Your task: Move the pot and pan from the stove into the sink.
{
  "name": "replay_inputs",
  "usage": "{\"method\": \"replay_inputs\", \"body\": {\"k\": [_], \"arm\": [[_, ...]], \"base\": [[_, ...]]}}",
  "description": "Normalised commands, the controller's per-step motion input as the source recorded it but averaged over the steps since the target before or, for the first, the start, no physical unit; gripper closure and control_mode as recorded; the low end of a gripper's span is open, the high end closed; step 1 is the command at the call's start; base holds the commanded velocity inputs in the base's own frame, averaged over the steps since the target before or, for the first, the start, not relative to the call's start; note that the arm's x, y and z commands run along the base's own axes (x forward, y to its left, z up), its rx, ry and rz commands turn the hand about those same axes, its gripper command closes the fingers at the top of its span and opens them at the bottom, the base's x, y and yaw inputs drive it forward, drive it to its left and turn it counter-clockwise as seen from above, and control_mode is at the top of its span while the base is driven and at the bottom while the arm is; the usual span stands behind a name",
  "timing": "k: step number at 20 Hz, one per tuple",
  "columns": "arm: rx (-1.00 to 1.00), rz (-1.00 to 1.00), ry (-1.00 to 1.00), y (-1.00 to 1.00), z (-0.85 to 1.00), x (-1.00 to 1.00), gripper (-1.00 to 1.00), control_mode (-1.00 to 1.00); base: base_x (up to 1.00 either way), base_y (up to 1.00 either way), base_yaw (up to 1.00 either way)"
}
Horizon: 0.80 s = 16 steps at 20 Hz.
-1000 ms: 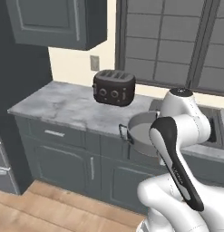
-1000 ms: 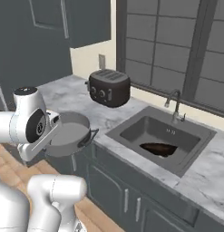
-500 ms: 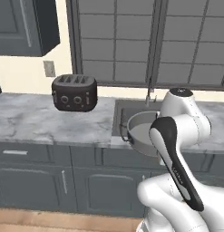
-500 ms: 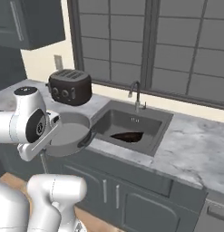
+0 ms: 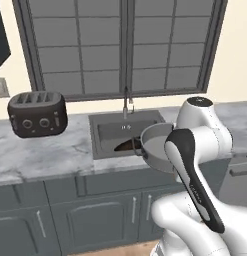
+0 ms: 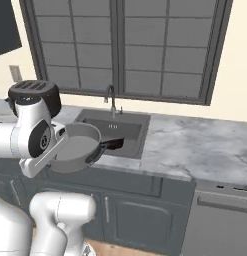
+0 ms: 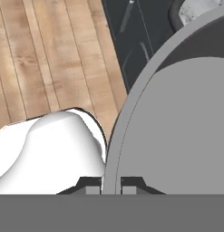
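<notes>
A grey marble counter [image 6: 195,145] runs under a wide gridded window [image 5: 125,45], with dark cabinets below and wood floor [image 7: 45,59] in the hand view. The pincer [image 7: 110,183] is clamped on the rim of the pot [image 6: 77,146], fingertips [image 7: 91,185] either side of the thin wall, carrying it level in front of the counter's edge, just short of the sink [image 5: 127,131]. The pan [image 5: 129,145] already lies in the basin, its black handle [image 6: 111,145] showing past the pot. Over the last second the base has turned to the right: the toaster [image 5: 36,114] has slid from centre to far left and the sink has come from the side to straight ahead, while the pot sat unchanged in the grip. Judging by this, the carry is nearly done; what remains is reaching forward over the basin, lowering and letting go, minding the faucet [image 5: 127,101] and the pan below
</notes>
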Motion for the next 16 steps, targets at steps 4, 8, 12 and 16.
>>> {"method": "replay_inputs", "body": {"k": [4, 8, 12, 16], "arm": [[0.00, 0.00, 0.00, 0.00, 0.00, 0.00, 1.00, 1.00], [0.00, 0.00, 0.00, 0.00, 0.00, 0.00, 1.00, 1.00], [0.00, 0.00, 0.00, 0.00, 0.00, 0.00, 1.00, 1.00], [0.00, 0.00, 0.00, 0.00, 0.00, 0.00, 1.00, 1.00]], "base": [[0.05, -0.04, -0.40], [0.00, -0.14, -0.35], [0.00, -0.01, -0.05], [-0.01, 0.17, 0.00]]}}
